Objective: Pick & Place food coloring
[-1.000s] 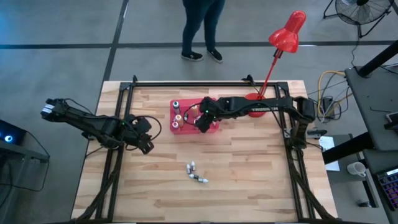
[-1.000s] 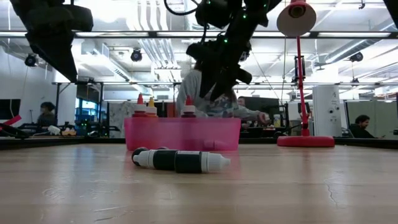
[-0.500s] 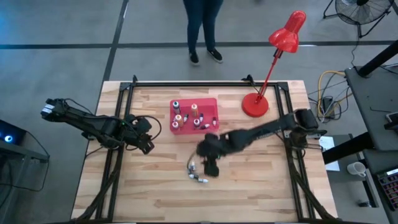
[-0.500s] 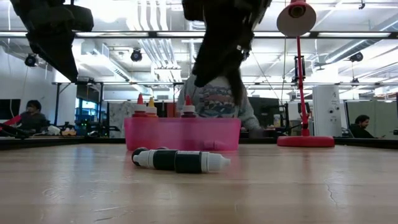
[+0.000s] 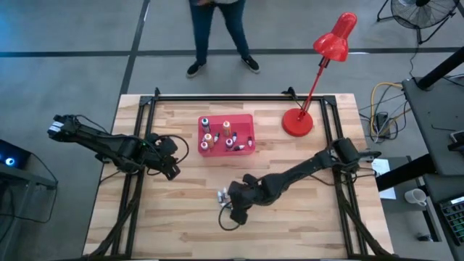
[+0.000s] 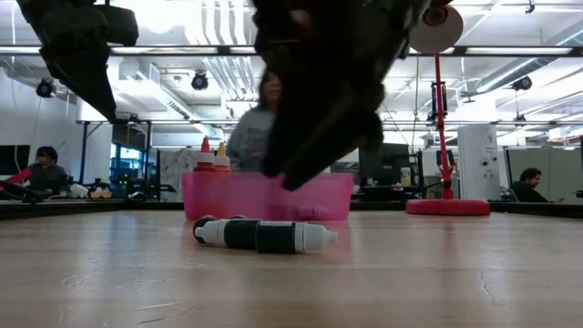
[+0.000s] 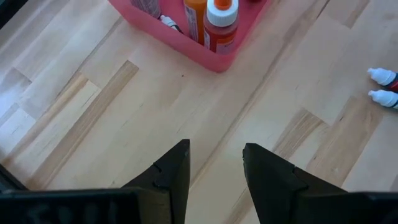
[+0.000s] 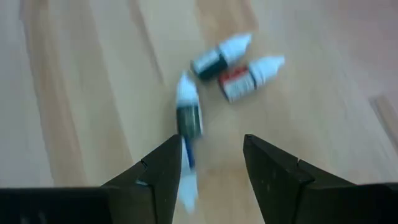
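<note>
Right tool (image 8: 211,171) hangs open just over the loose food coloring bottles (image 8: 236,62) lying on the surface (image 5: 304,217); left tool (image 7: 214,168) waits open beside the red tray (image 7: 186,40).

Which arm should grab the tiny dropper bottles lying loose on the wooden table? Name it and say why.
Right. The right gripper hangs open directly over the loose dropper bottles. The left gripper waits far off, beside the red tray.

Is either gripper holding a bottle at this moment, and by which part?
Nothing is held. The right gripper is open above loose bottles on the table; the left gripper is open beside the tray.
</note>
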